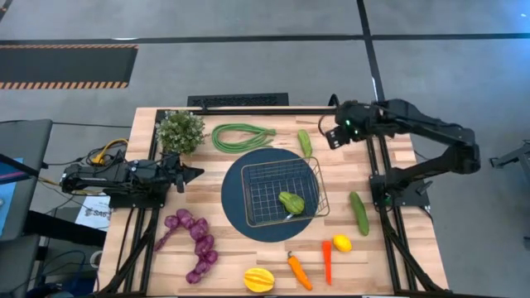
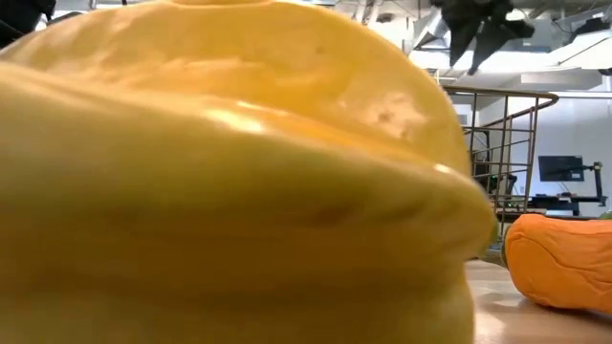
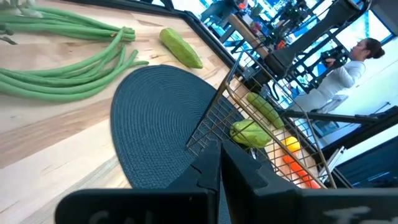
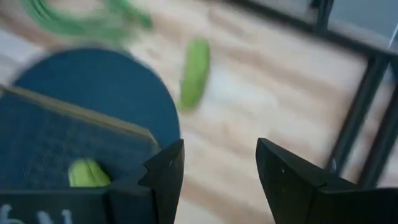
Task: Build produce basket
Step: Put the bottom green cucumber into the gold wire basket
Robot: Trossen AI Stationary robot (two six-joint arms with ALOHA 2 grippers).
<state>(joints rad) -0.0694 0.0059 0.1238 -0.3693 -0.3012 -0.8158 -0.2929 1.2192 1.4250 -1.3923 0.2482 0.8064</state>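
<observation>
The wire basket (image 1: pixel 280 192) sits on the dark blue round mat (image 1: pixel 236 207) with one green ribbed vegetable (image 1: pixel 291 203) inside. My right gripper (image 1: pixel 330 134) is open and raised near the table's far edge, beside a small cucumber (image 1: pixel 305 142); in its wrist view that cucumber (image 4: pixel 194 81) lies ahead of the open fingers (image 4: pixel 219 163). My left gripper (image 1: pixel 195 174) is shut and waits left of the mat, pointing at the basket (image 3: pixel 261 106). Lying on the table are the green beans (image 1: pixel 240 135), a second cucumber (image 1: pixel 358 212), a string of purple onions, yellow ribbed fruit (image 1: pixel 258 279), carrot (image 1: pixel 299 271), chili (image 1: pixel 327 261) and lemon (image 1: pixel 342 243).
A bushy potted plant (image 1: pixel 180 131) stands at the far left corner. Black frame rails run along the table's far edge and both sides (image 1: pixel 389 178). In the low view the yellow fruit (image 2: pixel 220 172) fills most of the picture. A person (image 3: pixel 357 62) stands in the room beyond.
</observation>
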